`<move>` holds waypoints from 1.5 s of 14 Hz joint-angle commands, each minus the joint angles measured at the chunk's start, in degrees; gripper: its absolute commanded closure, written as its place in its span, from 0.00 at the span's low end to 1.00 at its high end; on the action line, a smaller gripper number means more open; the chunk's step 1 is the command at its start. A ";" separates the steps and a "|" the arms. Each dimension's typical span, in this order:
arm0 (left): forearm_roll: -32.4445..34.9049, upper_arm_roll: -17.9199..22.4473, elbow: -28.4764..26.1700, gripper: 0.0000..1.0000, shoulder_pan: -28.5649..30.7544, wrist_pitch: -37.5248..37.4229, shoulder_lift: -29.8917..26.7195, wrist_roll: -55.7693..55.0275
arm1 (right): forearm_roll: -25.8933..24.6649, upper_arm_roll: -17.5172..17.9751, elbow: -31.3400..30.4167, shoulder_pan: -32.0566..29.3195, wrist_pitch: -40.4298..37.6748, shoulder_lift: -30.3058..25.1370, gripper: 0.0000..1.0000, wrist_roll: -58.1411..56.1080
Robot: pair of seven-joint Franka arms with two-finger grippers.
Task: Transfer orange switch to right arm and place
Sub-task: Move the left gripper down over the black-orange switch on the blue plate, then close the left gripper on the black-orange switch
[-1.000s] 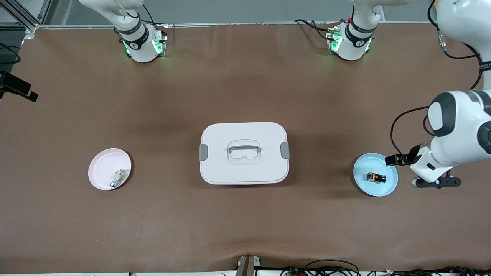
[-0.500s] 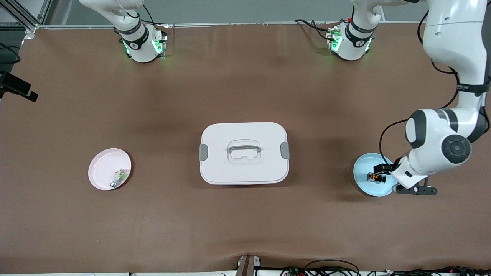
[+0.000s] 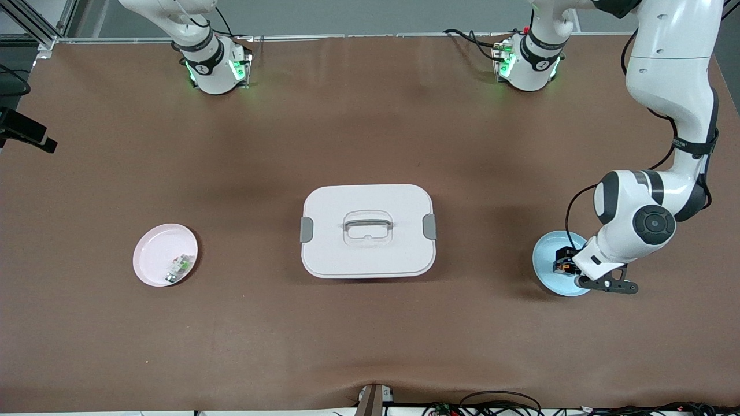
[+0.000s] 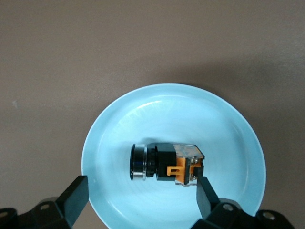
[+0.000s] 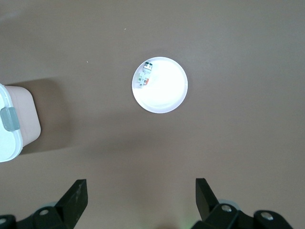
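Left wrist view: small black-and-orange switch (image 4: 167, 163) lying flat in round light-blue plate (image 4: 228, 119), long axis spanning the gap between wide-open, empty left pincer (image 4: 140, 198) fingers.

Right pincer (image 5: 138, 200): open, empty, high over brown desk (image 5: 238, 143).

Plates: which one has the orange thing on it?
The light blue plate at the left arm's end holds the orange switch; the pink plate holds a whitish-green part.

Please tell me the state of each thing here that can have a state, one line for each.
Orange switch: lying on its side in the blue plate, not gripped.
Left gripper: open, over the blue plate.
Right gripper: open, high over the table, waiting.
White box: lid on, handle folded flat.
Pink plate: holds the whitish-and-green part.
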 commanded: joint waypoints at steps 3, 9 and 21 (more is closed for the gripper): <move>-2.16 -0.59 0.33 0.00 0.46 2.25 0.96 -0.83 | 0.27 -0.25 0.72 -0.23 -0.71 -0.04 0.00 0.50; -5.60 -0.95 2.78 0.00 0.28 2.26 2.97 -0.83 | -0.08 -0.34 0.72 -0.23 -0.71 0.05 0.00 0.50; -4.63 -0.95 3.06 0.00 0.02 3.31 5.00 0.23 | 0.27 -0.16 0.72 -0.06 -0.71 -0.04 0.00 0.59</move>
